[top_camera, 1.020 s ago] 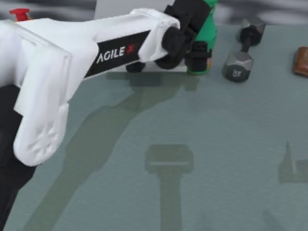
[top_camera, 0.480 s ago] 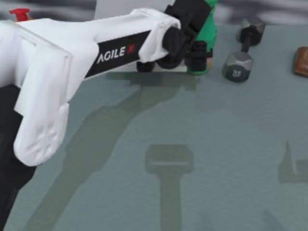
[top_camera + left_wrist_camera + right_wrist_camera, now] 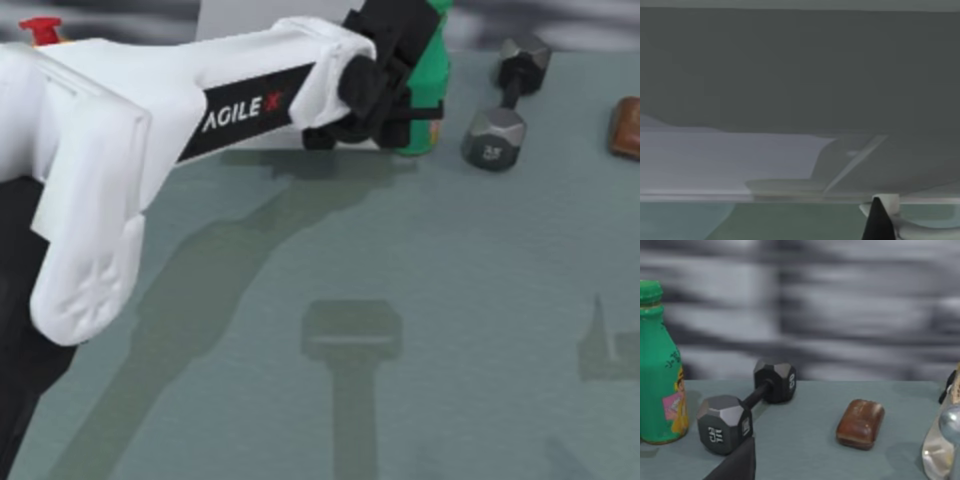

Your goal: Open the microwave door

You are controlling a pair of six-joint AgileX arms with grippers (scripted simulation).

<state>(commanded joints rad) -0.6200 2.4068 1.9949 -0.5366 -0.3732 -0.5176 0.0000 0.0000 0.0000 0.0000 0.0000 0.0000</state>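
One left gripper [image 3: 345, 135] pressed against microwave door [image 3: 790, 75].

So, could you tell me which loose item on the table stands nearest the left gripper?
The green bottle, upright right beside the left gripper; the dumbbell and brown block lie farther right.

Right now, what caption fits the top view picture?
Left gripper reaches the microwave front beside a green bottle and dumbbell.

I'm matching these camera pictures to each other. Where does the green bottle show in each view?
Top view: green bottle at the far edge, partly behind the left gripper.
Left wrist view: not in it.
Right wrist view: standing at the picture's edge.
Shared landmark: the dumbbell beside it.
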